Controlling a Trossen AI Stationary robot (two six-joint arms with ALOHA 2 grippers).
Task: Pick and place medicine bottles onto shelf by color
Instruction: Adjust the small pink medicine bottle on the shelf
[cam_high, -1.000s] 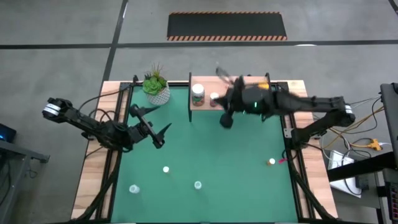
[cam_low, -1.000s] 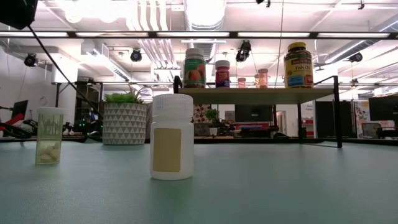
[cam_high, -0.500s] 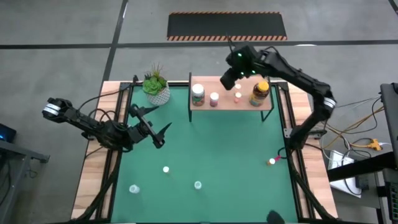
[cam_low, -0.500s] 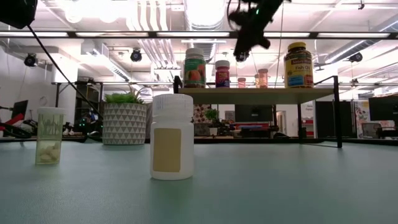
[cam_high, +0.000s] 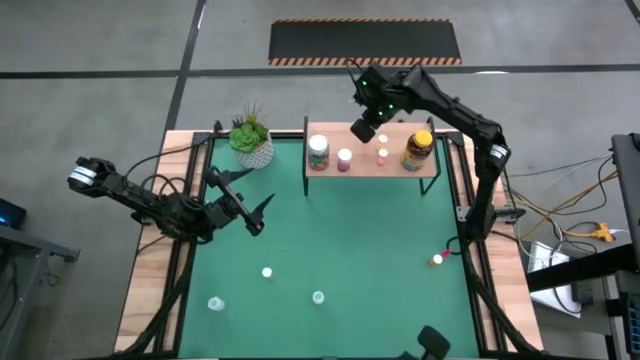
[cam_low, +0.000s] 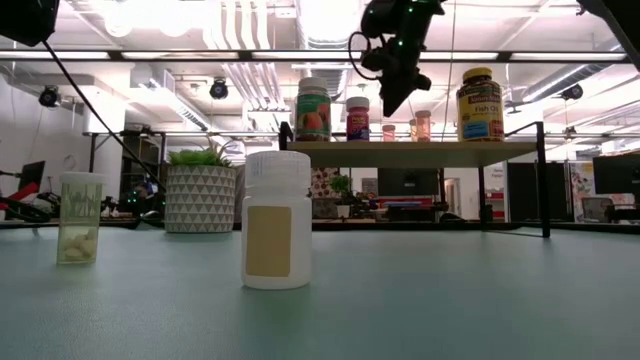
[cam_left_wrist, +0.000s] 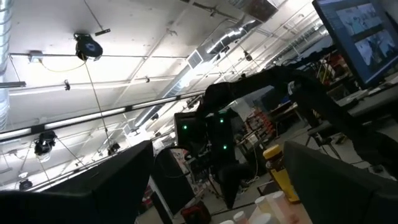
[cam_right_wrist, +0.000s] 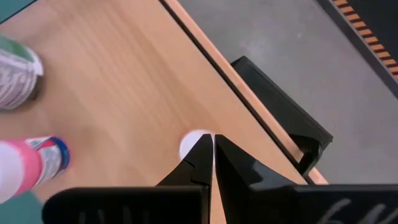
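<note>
The right claw (cam_high: 362, 130) hung above the low light-wood shelf on thin black legs (cam_high: 395, 171), over its far edge, with its dark fingers (cam_right_wrist: 205, 163) pressed together and holding nothing. In the right wrist view, a small white-capped bottle (cam_right_wrist: 191, 144) stood on the shelf just beyond the fingertips. Along the shelf stood a green-labelled white-capped bottle (cam_high: 318, 151), a pink white-capped bottle (cam_high: 345, 158), two tiny pink bottles (cam_high: 382, 153) and a larger amber yellow-lidded jar (cam_high: 417, 150). The left claw (cam_high: 248, 207) waited high over the left side of the green worktop (cam_high: 370, 240), its fingers spread apart and empty. Three small white-capped bottles (cam_high: 267, 271) stood on the near half of the worktop, and an orange one (cam_high: 437, 260) near its right edge. A white-potted green plant (cam_high: 251, 141) stood at the far left corner.
</note>
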